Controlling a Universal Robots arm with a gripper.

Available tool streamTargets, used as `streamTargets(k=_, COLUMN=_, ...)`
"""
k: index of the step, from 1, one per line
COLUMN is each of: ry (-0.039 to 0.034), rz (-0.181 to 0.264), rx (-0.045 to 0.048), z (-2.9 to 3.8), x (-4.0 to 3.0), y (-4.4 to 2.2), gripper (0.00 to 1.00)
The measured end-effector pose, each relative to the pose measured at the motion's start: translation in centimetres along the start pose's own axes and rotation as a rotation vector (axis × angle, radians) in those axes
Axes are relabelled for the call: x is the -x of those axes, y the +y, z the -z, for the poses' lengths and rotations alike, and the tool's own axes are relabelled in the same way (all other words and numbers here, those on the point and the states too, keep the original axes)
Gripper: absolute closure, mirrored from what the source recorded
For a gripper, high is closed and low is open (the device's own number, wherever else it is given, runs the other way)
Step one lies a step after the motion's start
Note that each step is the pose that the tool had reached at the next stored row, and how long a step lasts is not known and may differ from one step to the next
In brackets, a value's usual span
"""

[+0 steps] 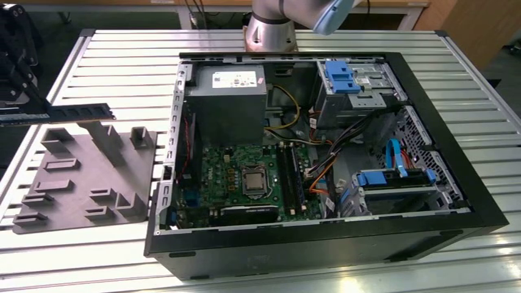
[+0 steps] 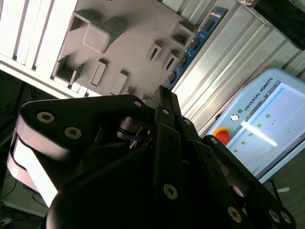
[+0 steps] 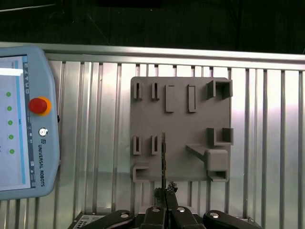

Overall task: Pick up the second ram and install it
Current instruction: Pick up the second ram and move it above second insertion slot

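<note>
At the exterior view's left, above the grey holder plate (image 1: 82, 177), my gripper (image 1: 34, 114) is shut on the second ram (image 1: 82, 112), a thin dark board held level in the air. In the second wrist view the ram (image 2: 193, 45) juts out from the fingertips (image 2: 164, 102) over the plate (image 2: 124, 43), blue with dark chips. The first wrist view has the ram (image 3: 163, 157) edge-on between my fingers (image 3: 157, 212), over the plate (image 3: 181, 129). The green motherboard (image 1: 236, 177) with its long black slots (image 1: 289, 174) lies in the open computer case (image 1: 326, 238) to the exterior view's right.
The case holds a grey power supply (image 1: 224, 101), blue drive brackets (image 1: 342, 76) and bundled cables (image 1: 326, 165). A teach pendant (image 3: 24, 124) with a red stop button lies on the slatted metal table (image 3: 267, 143) beside the plate. The arm's base (image 1: 269, 27) stands behind the case.
</note>
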State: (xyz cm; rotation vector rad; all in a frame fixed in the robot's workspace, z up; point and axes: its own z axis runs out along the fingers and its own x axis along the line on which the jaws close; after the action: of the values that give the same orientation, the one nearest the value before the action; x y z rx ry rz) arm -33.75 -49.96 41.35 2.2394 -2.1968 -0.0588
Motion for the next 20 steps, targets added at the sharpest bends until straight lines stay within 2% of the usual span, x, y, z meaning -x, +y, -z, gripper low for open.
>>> streamTargets(k=20, ry=0.0000, rz=0.000, rx=0.0000, z=0.04, x=0.02, y=-1.27, gripper=0.88)
